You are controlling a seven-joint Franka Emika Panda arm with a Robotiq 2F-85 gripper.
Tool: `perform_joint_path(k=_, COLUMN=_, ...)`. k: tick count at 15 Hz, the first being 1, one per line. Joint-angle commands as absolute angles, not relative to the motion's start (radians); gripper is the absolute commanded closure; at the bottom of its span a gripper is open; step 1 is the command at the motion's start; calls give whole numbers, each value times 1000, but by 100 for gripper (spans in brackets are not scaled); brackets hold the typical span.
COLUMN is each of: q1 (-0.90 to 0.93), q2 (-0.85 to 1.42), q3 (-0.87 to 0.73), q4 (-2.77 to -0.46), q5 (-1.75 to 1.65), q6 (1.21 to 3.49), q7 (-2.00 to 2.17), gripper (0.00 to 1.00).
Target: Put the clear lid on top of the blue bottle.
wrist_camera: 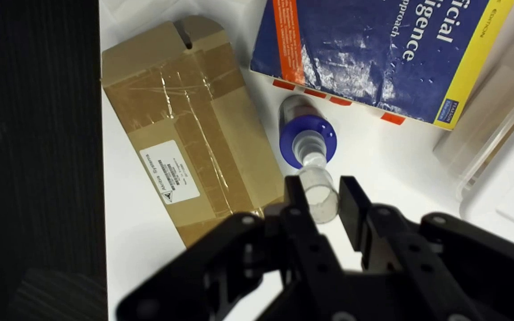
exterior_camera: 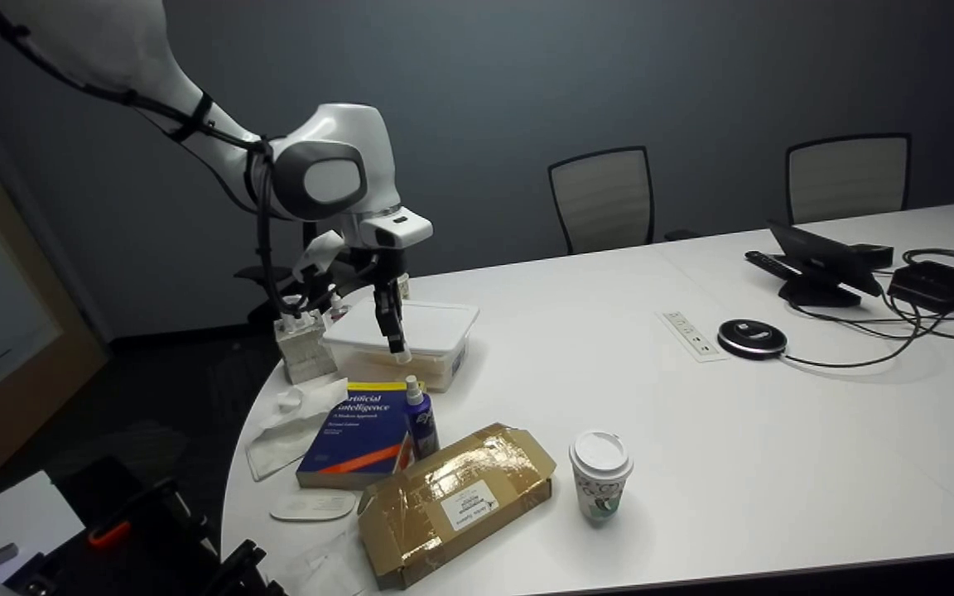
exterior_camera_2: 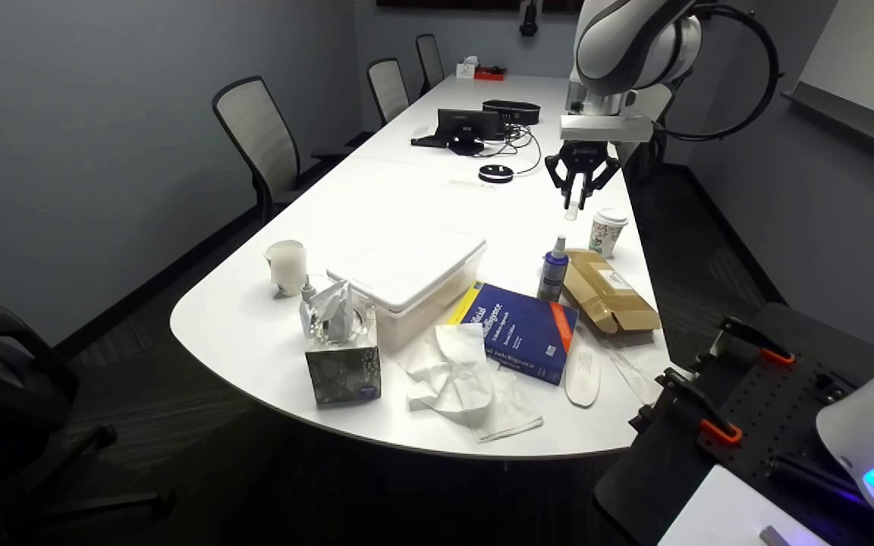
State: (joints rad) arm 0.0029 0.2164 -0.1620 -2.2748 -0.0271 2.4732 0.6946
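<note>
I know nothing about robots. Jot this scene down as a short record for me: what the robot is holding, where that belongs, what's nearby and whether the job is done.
Holding: clear lid, pinched between the fingers
Destination: top of the blue bottle
Bottle: upright on the table, white nozzle uncovered
Bottle's neighbours: book and cardboard box, one on either side
Elsewhere on the table: lidded paper cup, white-lidded plastic bin, tissue box
Job done: no; the lid is held in the air, not yet on the bottle

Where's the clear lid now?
In the wrist view, the clear lid is right of center, gripped by the end effector, pictured below the blue spray bottle.
</note>
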Motion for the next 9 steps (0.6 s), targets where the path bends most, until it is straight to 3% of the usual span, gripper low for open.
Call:
perform_joint_path(k=1, q1=-16, q2=200, q3=-152, q4=-2304, q5=8, q6=2506, q7=684, gripper=94)
perform_joint_path(k=9, q1=-26, q2=234, q3=-135, q4=-2296, q5=117, q6=2524, q7=628, gripper=94)
